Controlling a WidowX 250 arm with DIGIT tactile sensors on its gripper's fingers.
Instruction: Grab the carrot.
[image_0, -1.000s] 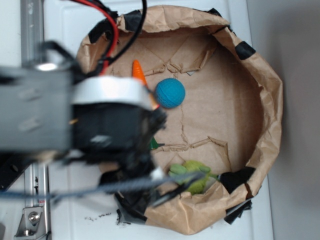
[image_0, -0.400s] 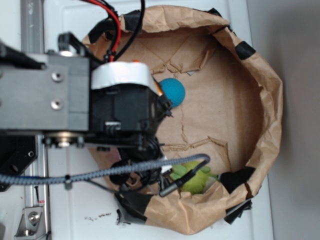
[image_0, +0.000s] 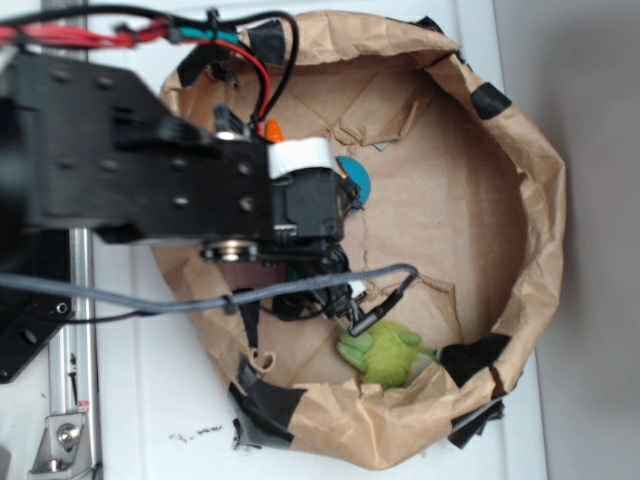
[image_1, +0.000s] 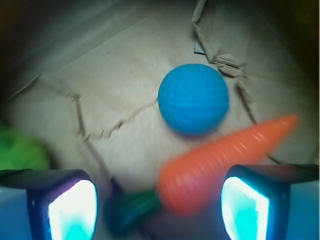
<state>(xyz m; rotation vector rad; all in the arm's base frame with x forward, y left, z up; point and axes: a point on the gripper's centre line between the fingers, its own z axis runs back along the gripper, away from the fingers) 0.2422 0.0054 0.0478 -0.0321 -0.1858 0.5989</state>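
Lining the white bench (image_0: 560, 200) is a crumpled brown paper nest (image_0: 540, 180), its raised rim patched with black tape, and several things are held inside it. A blue ball (image_1: 193, 98) is seen on the paper floor near the nest's upper left part, a fuzzy green plush toy (image_0: 385, 352) is found against the lower rim, and the carrot (image_1: 225, 161) is laid just below and beside the ball, with a narrow gap visible between them in the wrist view. In the exterior view the carrot is almost wholly covered by the arm (image_0: 130, 160), only its orange tip being shown above the white wrist band. The gripper (image_1: 159, 210) is held low over the floor with its jaws spread wide and nothing clasped between them. The carrot's thick end and dark green stem are placed between the two pads, nearer the right one, while the tapered tip is pointed up and away past that pad. Whether the pad is touched by the carrot cannot be told.
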